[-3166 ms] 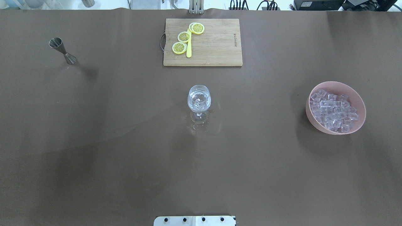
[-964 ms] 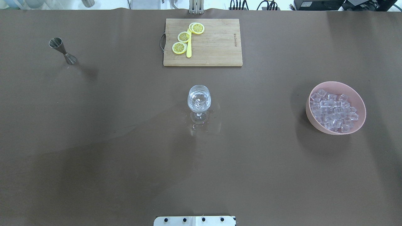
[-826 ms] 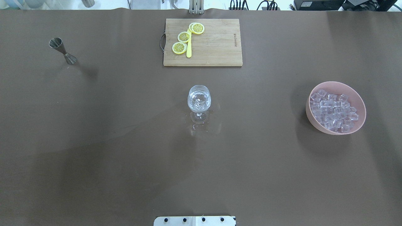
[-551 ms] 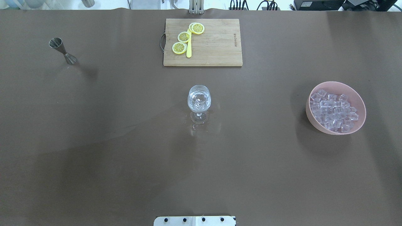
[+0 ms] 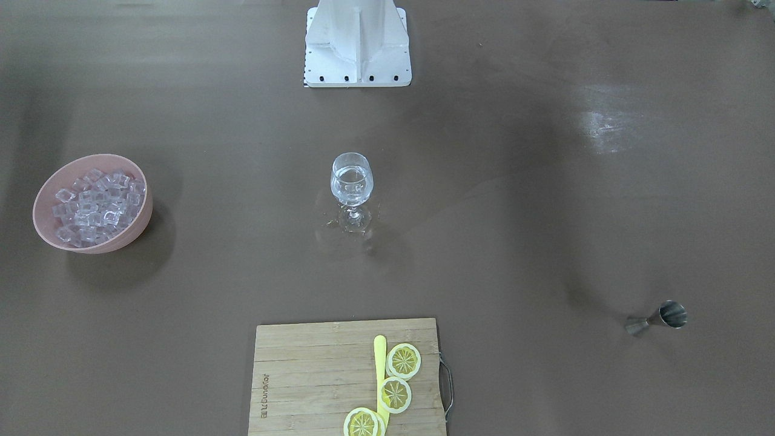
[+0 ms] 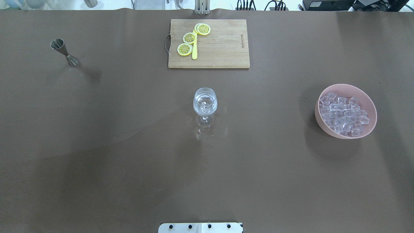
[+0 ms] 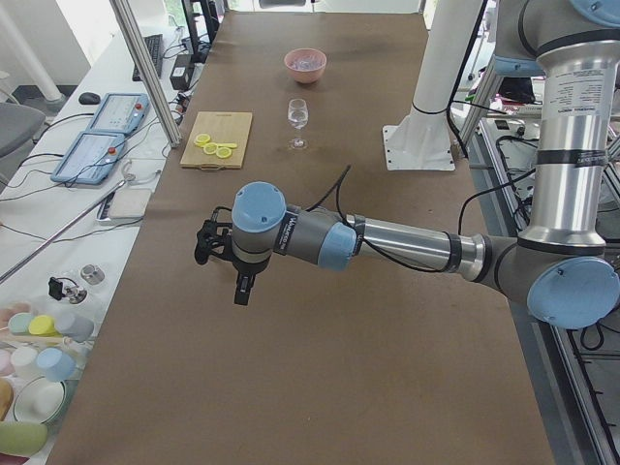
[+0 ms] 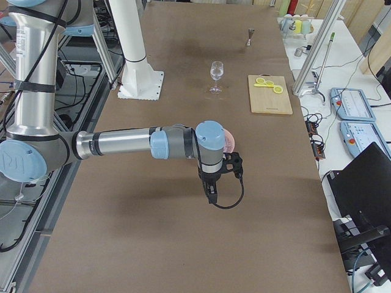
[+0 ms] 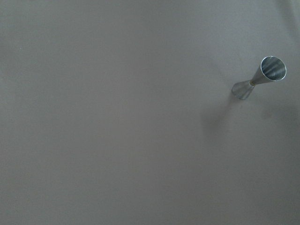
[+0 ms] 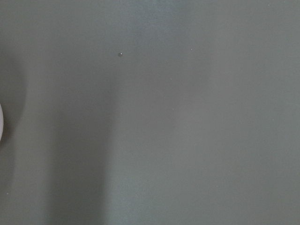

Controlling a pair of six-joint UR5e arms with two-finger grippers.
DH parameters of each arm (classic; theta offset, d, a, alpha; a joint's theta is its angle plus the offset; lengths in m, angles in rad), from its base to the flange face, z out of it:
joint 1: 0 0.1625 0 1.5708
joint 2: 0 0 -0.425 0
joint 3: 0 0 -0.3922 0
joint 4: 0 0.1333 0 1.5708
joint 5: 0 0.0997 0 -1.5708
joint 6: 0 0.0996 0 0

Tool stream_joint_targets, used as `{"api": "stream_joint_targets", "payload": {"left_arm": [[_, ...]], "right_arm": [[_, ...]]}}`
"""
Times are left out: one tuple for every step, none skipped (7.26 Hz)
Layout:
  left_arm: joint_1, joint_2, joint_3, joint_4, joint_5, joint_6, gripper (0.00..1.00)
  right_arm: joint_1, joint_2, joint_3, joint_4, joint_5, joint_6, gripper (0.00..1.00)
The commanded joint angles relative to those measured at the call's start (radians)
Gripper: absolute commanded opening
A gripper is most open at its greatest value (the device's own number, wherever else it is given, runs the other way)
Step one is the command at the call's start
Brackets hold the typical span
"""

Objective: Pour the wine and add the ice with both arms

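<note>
**Pour and ice look done; both arms hang off the glass**

The left gripper [image 7: 206, 242] is seen only from the table end, so whether its jaws are open or closed cannot be told. Nothing is seen held in it. The same goes for the right gripper [image 8: 234, 164]: its state cannot be told and no load is seen.

The glass [image 6: 205, 105] stands upright, well apart from both grippers and roughly midway between them. Clear wine [image 5: 351, 176] is made out in its bowl, and a few cubes appear to sit in it. Wet spots are seen on the table [image 6: 129, 181] around its foot, judged a small spill.

The rest of the ice [image 6: 343, 113] lies heaped in the pink bowl [image 6: 323, 127], near and below the right gripper. The jigger [image 6: 64, 51] stands upright, near and below the left gripper, and nothing touches it. The board [image 6: 223, 48] with lemon slices [image 6: 185, 49] lies beyond the glass, well apart from either gripper.

Judged: wine poured, ice added, task at or near its end. Nothing further is plainly left; the lemon is no part of the task.
</note>
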Motion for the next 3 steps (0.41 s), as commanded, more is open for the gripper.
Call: {"api": "stream_joint_targets", "payload": {"left_arm": [[0.001,0.005,-0.008,0.000,0.001,-0.001,0.98],[0.001,0.004,-0.011,-0.002,-0.003,-0.002,0.98],[0.001,0.004,-0.020,-0.002,-0.006,-0.002,0.98]], "right_arm": [[-0.002,-0.007,0.014,0.002,0.003,-0.021,1.00],[-0.003,-0.007,0.008,0.000,0.003,-0.022,1.00],[-0.003,-0.006,0.014,0.002,0.004,-0.021,1.00]]}}
